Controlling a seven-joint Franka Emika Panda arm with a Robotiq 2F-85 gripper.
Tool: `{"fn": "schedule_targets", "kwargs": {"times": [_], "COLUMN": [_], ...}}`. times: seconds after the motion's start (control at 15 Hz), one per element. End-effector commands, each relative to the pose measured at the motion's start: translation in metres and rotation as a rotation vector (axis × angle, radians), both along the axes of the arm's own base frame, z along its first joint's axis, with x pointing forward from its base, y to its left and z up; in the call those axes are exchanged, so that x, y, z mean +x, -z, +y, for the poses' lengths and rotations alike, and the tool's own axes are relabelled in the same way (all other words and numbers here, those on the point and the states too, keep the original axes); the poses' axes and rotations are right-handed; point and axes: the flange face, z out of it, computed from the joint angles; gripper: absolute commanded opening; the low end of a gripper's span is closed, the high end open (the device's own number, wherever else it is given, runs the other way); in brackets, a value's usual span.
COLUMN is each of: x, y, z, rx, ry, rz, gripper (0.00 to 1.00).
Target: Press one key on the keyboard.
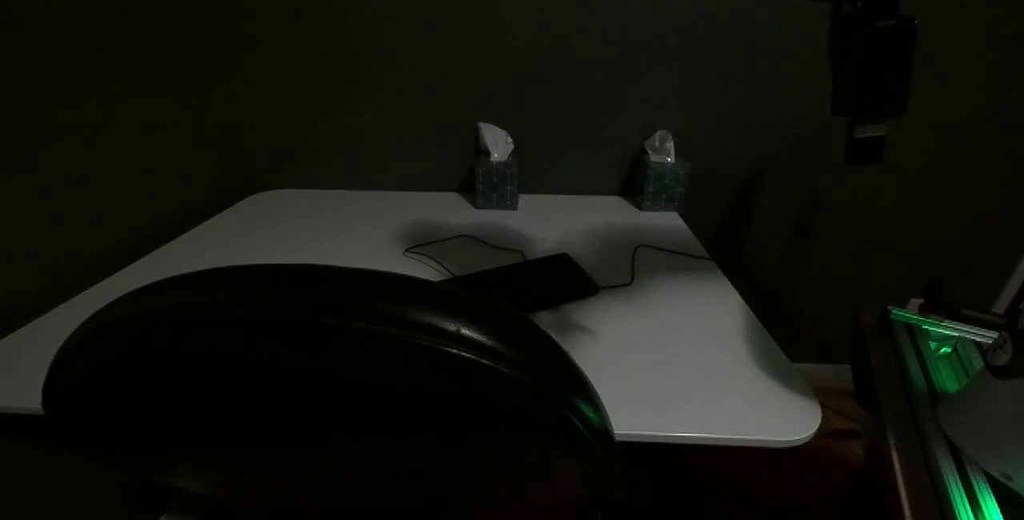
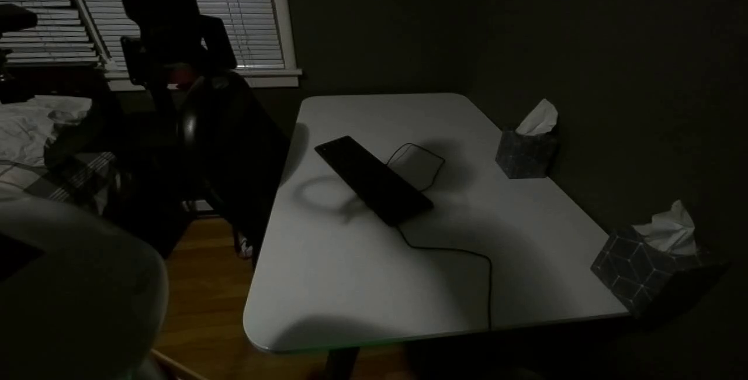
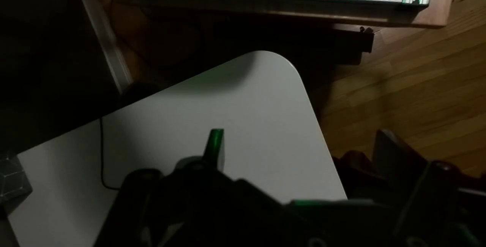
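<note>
a robot pincer [image 1: 866, 150], its fingers [image 3: 215, 145] spread in the wrist view, hangs at the upper right of the frame in an exterior view; the keyboard [image 1: 539, 282] lies well apart on the counter [image 1: 680, 376], down and left near centre, long axis rising gently rightward, so a press likely means travelling left and down.

A white, smooth-topped table with rounded corners [image 2: 350, 286] spans the centre of an exterior view. Across its middle slants a thin, black, rectangular keyboard [image 2: 374, 181], upper left to lower right. A thin black cable [image 2: 490, 292] runs from its lower end to the table's bottom edge; a black cable loop [image 2: 443, 161] lies against its right side. A grey, line-patterned, cubic tissue box [image 2: 523, 156] stands right of centre, a matching grey tissue box [image 2: 631, 269] at lower right.
</note>
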Motion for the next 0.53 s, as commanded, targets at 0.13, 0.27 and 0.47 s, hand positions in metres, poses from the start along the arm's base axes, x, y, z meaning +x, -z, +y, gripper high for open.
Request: {"fn": "schedule_targets", "kwargs": {"times": [0.13, 0.27, 0.47], "x": [0.0, 0.022, 0.063], "y": [-0.001, 0.0, 0.003], "z": [0.0, -0.004, -0.016], "rx": [-0.001, 0.03, 0.098], "ry": [0.0, 0.046, 0.113], "rz": [0.001, -0.007, -0.003], "gripper": [1.0, 1.0, 1.0]}}
